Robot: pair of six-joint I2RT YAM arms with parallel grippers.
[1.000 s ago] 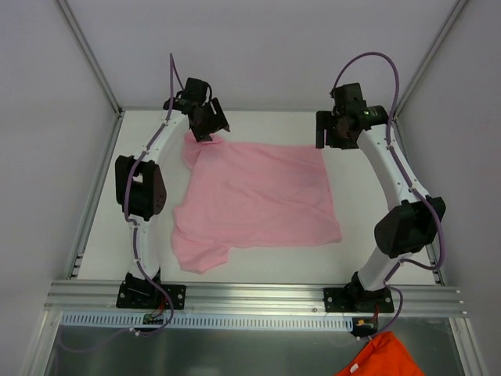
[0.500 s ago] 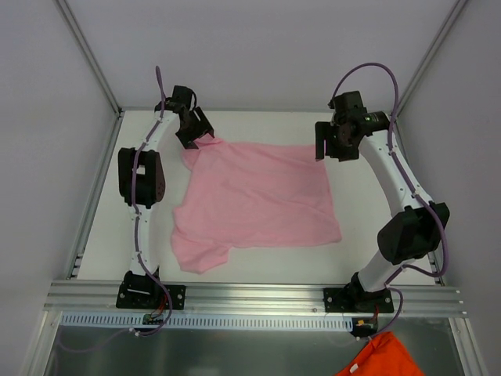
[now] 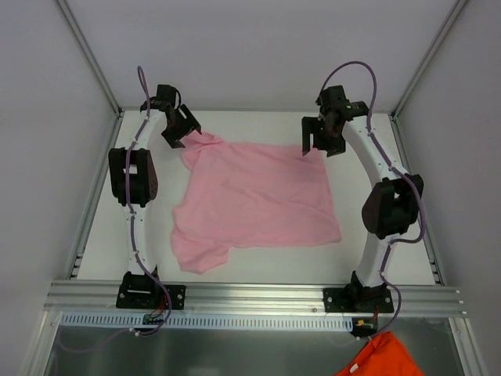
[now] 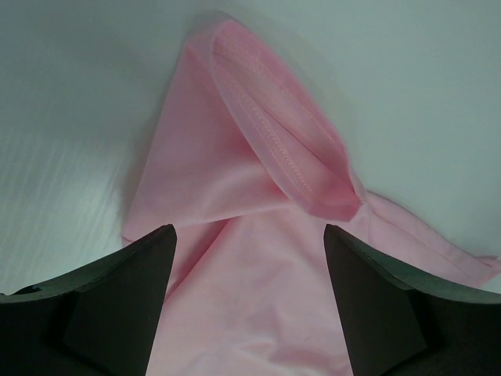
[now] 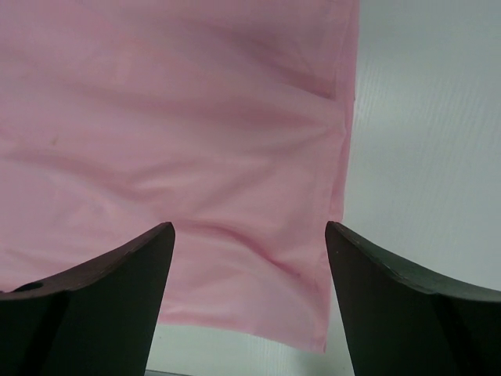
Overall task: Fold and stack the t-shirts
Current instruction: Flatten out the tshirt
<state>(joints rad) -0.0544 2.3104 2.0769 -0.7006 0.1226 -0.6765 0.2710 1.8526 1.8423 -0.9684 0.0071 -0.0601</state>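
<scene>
Now the left claw [image 4: 249, 235] and right claw [image 5: 249, 231] are hovering open and empty, having just shifted until shirt [image 3: 258, 196] corners lie beneath them, suggesting a fold grasp.

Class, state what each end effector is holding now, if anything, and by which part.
Nothing is held: the left end effector and the right end effector both stand open over the pink t-shirt.
</scene>
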